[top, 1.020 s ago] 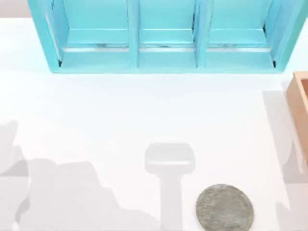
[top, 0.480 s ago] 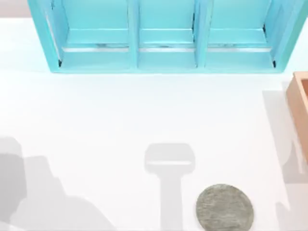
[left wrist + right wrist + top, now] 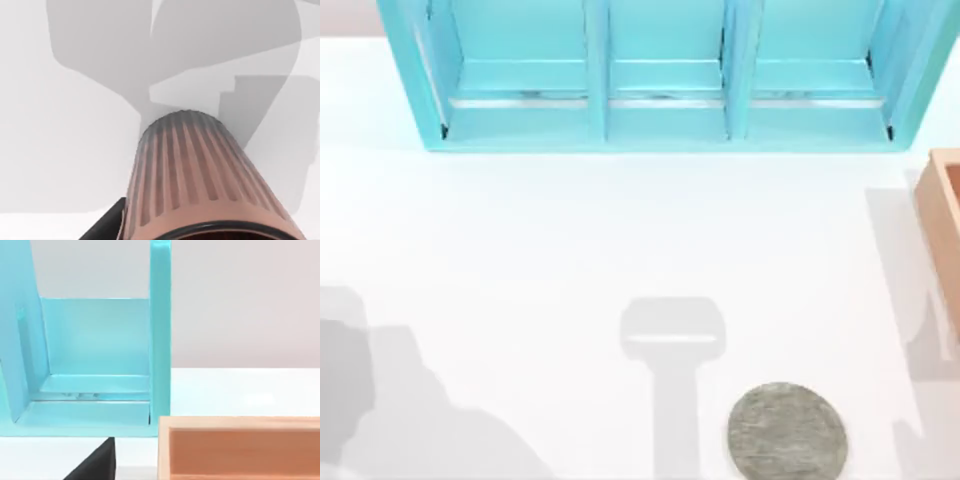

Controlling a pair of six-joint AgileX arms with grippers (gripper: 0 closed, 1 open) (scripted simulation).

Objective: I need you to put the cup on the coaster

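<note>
The left gripper (image 3: 167, 234) is clamped on the cup (image 3: 195, 170). In the left wrist view, one dark finger (image 3: 107, 227) lies against the cup's ribbed wall, and the finger on the far side is cut off by the frame edge. The cup is seen from very close. Its dark rim is nearest the camera and cropped, and its lighter brown ribbed body narrows toward the white table (image 3: 60, 165) beyond. Grey shadows fall on the table around the cup's far end. It is hard to make out whether that end touches the surface or hangs above it.

The right gripper (image 3: 95, 465) shows as a dark wedge, mostly cut off. Whether it is open or closed cannot be told. In the right wrist view it faces the right-hand end of the blue shelf unit (image 3: 160, 340), with the light wooden box (image 3: 240, 445) close in front of the camera.

In the top view, the shelf unit (image 3: 665, 130) runs along the far side of the table, with its upper part out of frame and three compartments visible. The coaster (image 3: 787, 432) lies flat and bare, well apart from the shelf unit and in front of its right compartment. Its near edge is clipped slightly by the frame. The wooden box (image 3: 945, 230) sits in front of the shelf unit's right end, and most of it is cropped away. Arm shadows darken the table in front of the shelf unit's left end.
</note>
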